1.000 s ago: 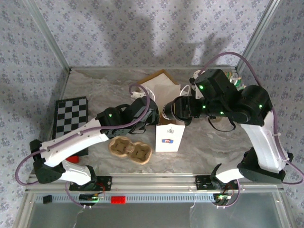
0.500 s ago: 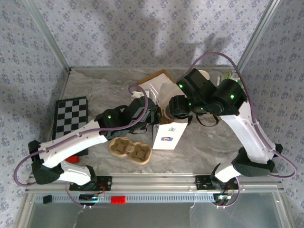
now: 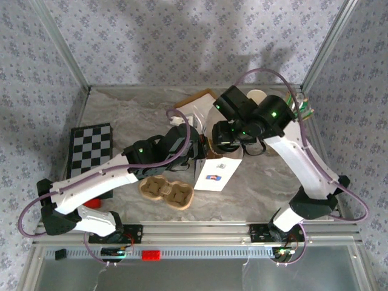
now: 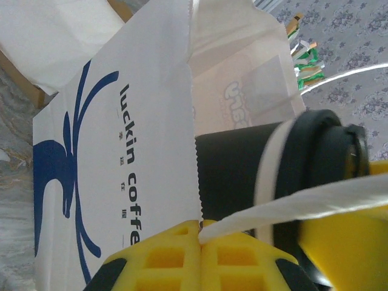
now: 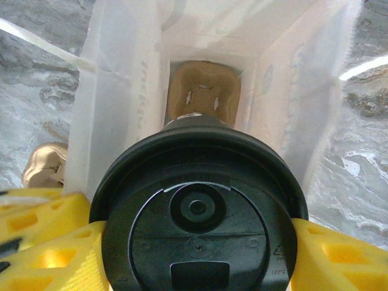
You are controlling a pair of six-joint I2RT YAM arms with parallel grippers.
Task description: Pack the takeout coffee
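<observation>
Over the last second the right gripper [image 5: 195, 251] had swung in from the right, carrying the takeout coffee [image 5: 197, 176] with it; the cup now hung lid-up over the open mouth of the white luckin coffee bag [image 4: 115, 121], clamped at its sides between the yellow fingers [image 5: 42, 248]; whether its base had entered the mouth was unclear; the bag still stood on the surface [image 3: 267, 182]; the left gripper [image 4: 200, 248] was pinched shut on the bag's white handle strip [image 4: 291, 209]; a pulp cup carrier [image 5: 203, 91] lay at the bag's bottom; lowering and release seemingly remained.
</observation>
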